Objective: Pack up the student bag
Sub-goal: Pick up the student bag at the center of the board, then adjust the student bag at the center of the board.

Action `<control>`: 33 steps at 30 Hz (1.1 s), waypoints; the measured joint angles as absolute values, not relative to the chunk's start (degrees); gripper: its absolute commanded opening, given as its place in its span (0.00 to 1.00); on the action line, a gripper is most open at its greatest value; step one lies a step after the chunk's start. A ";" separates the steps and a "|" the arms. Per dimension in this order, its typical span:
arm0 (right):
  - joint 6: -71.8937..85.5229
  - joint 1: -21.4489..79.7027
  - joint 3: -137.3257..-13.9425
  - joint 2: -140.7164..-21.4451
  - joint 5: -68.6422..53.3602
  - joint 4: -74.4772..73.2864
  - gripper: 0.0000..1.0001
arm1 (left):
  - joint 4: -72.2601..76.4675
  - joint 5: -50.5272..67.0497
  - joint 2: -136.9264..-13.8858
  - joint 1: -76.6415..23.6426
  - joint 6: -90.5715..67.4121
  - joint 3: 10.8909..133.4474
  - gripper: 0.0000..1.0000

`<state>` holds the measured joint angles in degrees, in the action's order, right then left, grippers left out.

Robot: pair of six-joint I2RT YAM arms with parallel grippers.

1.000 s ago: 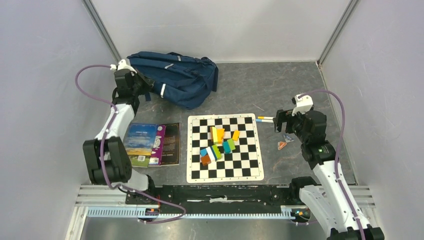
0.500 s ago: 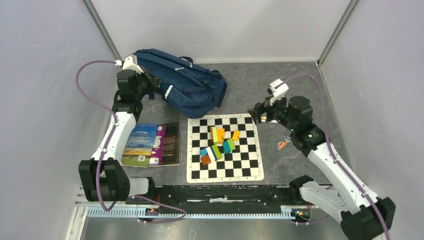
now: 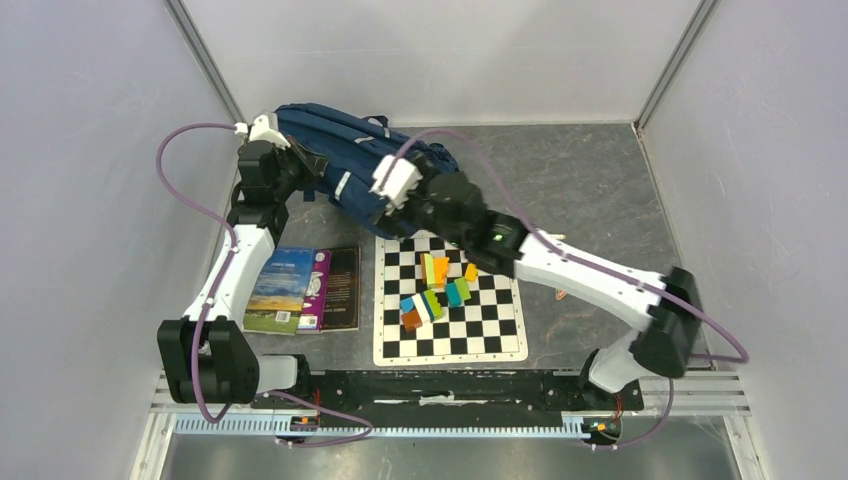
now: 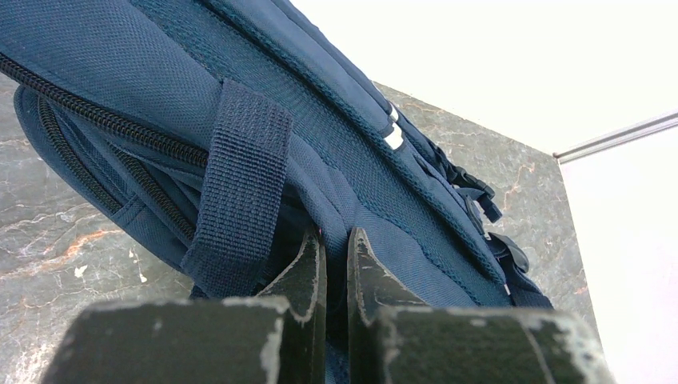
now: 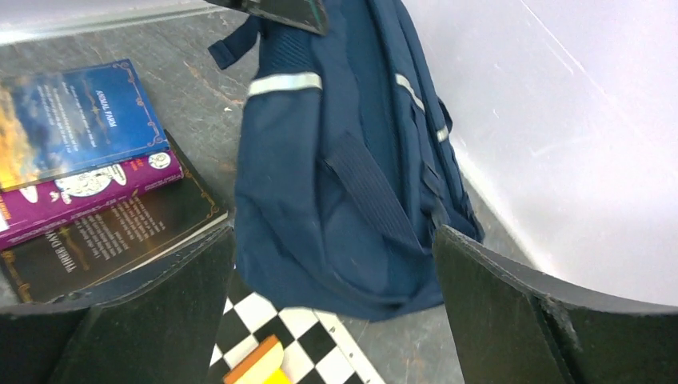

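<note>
The navy student bag (image 3: 345, 150) lies at the back left, its left end raised off the table. My left gripper (image 3: 308, 166) is shut on a fold of the bag's fabric; in the left wrist view the jaws (image 4: 336, 238) pinch the cloth beside a webbing strap (image 4: 240, 184). My right gripper (image 3: 392, 214) reaches across to the bag's near edge. In the right wrist view it (image 5: 336, 272) is wide open and empty, hovering just above the bag's (image 5: 344, 176) lower end, not touching.
A chessboard mat (image 3: 395, 345) with several coloured blocks (image 3: 440, 285) lies in the middle, under my right arm. A few books (image 3: 300, 290) lie left of it, also seen in the right wrist view (image 5: 80, 136). Walls close in at back and sides.
My right arm swung left from the table's right side across the chessboard to the bag. My left gripper lifted the bag's left end, and the bag shifted slightly right.
</note>
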<state>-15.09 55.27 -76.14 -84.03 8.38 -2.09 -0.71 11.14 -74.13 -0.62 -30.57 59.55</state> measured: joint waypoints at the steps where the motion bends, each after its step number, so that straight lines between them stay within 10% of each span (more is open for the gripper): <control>1: -16.91 56.69 -77.95 -86.50 9.93 -1.93 0.98 | -0.71 11.14 -74.08 -0.62 -30.70 59.48 0.02; 30: -28.49 66.04 -81.14 -109.93 38.11 8.88 0.98 | -0.80 11.20 -73.71 -1.17 -32.14 58.33 0.02; 33: -28.88 66.04 -81.14 -111.00 39.72 10.15 0.83 | -0.84 11.20 -73.71 -1.19 -32.47 58.19 0.02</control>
